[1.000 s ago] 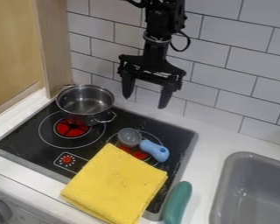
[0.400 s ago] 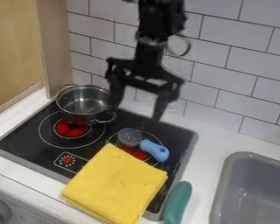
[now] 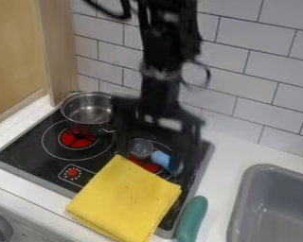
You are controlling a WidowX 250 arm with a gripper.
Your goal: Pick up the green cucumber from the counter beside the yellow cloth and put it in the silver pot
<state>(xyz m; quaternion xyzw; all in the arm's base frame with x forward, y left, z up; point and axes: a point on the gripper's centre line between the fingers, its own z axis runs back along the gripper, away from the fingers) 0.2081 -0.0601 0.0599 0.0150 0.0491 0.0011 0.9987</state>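
My gripper [image 3: 150, 152], fingers apart, has come down over the stovetop [image 3: 27, 150], so the blue-handled scoop [image 3: 141, 148] looks within reach, beside the folded yellow cloth [image 3: 124, 197].

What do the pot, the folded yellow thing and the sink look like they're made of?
The pot looks like polished stainless steel, given its silvery, mirror-like shine. The yellow cloth seems to be woven or sponge-like fabric, matte with a faintly textured surface. The sink is smooth and grey with soft highlights, probably plastic, though painted metal is possible.
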